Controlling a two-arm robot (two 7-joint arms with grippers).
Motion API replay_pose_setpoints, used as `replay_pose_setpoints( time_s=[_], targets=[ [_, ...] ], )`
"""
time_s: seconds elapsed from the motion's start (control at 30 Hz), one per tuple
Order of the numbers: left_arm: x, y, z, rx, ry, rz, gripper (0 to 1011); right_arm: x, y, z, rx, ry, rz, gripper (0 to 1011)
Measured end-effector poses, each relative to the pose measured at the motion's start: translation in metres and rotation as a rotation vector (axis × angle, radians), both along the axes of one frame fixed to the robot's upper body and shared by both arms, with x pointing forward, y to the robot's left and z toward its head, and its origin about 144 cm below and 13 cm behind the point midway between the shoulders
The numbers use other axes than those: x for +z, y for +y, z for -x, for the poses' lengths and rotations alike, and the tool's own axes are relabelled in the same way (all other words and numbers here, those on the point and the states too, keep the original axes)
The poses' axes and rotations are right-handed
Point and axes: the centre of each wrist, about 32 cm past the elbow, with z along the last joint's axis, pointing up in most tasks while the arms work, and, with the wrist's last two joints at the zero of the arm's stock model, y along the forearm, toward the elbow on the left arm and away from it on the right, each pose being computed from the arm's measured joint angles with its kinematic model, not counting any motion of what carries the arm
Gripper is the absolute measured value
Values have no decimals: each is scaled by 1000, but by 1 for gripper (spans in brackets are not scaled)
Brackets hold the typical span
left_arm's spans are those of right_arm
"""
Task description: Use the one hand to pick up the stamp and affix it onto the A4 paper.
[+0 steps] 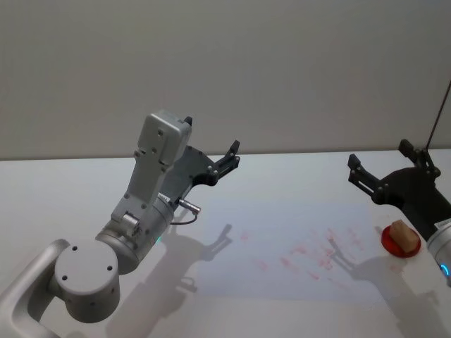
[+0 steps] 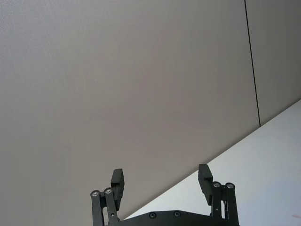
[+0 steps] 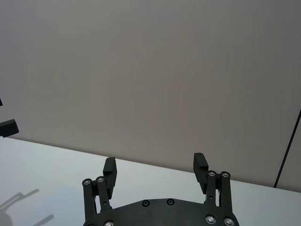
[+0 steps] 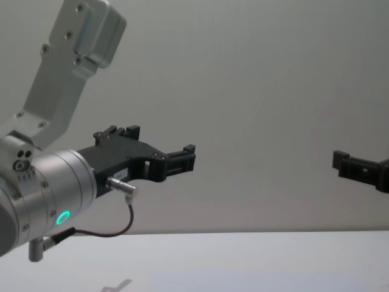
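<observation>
So right now the right claw (image 1: 379,156) hangs in the air over the right side of the white table (image 1: 70,190), released, its two blocky black fingers spread wide with nothing between them. The right wrist view shows the same thing: the claw (image 3: 154,165) has both fingers apart and is pointing at the plain grey wall (image 3: 150,70). The stamp (image 1: 402,234), a little light-brown wooden block, sits on a round red ink pad (image 1: 389,246) near the table's right edge. It's just below the right claw's body in the head view, and the claw isn't touching it. The pad sits just beside the right edge of the A4 paper (image 1: 282,282), which lies flat in the middle of the table with a scatter of red marks (image 1: 310,255) across its right half. The left claw (image 1: 231,156) is off to the left, raised on its big silver arm and well apart from the stamp and pad. It's released too, and the left wrist view shows its fingers (image 2: 117,178) held apart. From the chest camera the left claw (image 4: 185,158) juts out toward the middle with a green light (image 4: 62,217) glowing on its silver wrist. The right claw (image 4: 349,164) pokes in from the right edge at about the same height, both of them well above the table.
</observation>
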Motion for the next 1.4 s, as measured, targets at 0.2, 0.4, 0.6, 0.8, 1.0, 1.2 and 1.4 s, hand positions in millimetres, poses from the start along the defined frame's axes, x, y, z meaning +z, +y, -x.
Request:
replay_pose_setpoints(
  time_s=[0.2,0.4,0.6,0.8,1.0,1.2,1.4],
  targets=[
    [0,0,0,0,0,0,1001,0,0,0,0,0,0,1001],
    [0,0,0,0,0,0,1001,0,0,0,0,0,0,1001],
    [0,0,0,0,0,0,1001,0,0,0,0,0,0,1001],
    [0,0,0,0,0,0,1001,0,0,0,0,0,0,1001],
    [0,0,0,0,0,0,1001,0,0,0,0,0,0,1001],
    [0,0,0,0,0,0,1001,0,0,0,0,0,0,1001],
    [0,0,0,0,0,0,1001,0,0,0,0,1,-3,1001]
  ],
)
